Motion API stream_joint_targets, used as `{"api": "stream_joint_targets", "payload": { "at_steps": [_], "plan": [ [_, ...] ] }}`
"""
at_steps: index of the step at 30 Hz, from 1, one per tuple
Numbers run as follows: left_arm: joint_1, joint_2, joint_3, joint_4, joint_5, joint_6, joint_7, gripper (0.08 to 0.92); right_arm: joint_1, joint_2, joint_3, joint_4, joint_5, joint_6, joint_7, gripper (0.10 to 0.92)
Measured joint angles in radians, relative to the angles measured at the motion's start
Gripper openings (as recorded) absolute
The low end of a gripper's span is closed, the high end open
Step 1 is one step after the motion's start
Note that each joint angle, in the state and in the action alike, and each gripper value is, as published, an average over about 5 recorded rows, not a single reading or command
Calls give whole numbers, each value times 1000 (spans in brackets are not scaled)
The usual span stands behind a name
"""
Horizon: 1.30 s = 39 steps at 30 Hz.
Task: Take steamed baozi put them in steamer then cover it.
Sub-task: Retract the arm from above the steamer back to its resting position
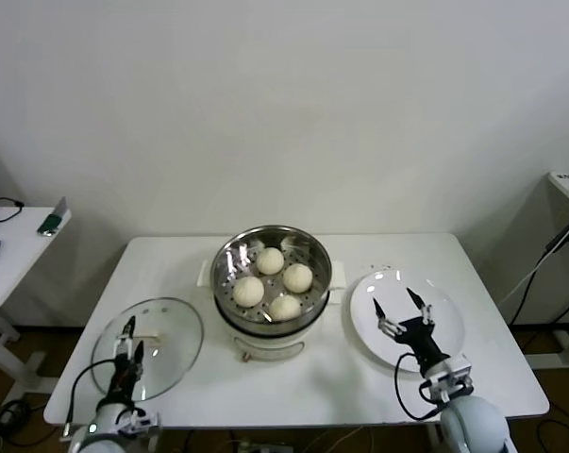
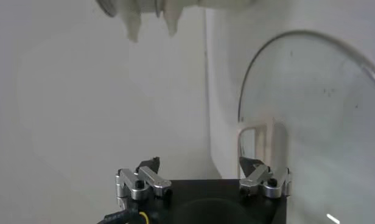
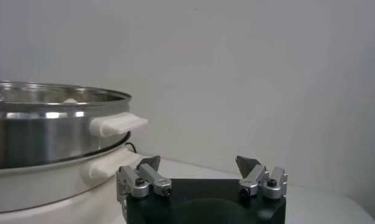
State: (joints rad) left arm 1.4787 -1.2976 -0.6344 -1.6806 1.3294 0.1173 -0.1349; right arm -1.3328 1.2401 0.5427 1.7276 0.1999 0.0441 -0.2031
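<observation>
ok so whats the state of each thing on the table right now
steamed baozi: all four inside the steamer
steamer: uncovered, on its cream pot base
glass lid: off, lying flat on the table at the steamer's left
white plate: empty
left claw: open, over the lid, holding nothing
right claw: open, over the plate, holding nothing

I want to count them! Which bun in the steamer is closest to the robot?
The front bun in the steamer: it sits lowest in the head view, nearest the robot; the other three lie behind.
</observation>
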Motion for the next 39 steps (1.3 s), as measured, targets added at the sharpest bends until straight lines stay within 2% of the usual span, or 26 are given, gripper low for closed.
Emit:
{"api": "stream_joint_targets", "payload": {
  "at_steps": [17, 32, 39],
  "plan": [
    [-135, 29, 39, 164, 21, -7, -40, 811, 14, 18, 3, -20, -27, 9, -4, 823],
    [-161, 34, 55, 206, -3, -27, -55, 421, 15, 37, 5, -41, -55, 29, -9, 823],
    [-153, 50, 54, 189, -26, -25, -60, 200, 19, 36, 7, -47, -60, 33, -9, 823]
  ]
}}
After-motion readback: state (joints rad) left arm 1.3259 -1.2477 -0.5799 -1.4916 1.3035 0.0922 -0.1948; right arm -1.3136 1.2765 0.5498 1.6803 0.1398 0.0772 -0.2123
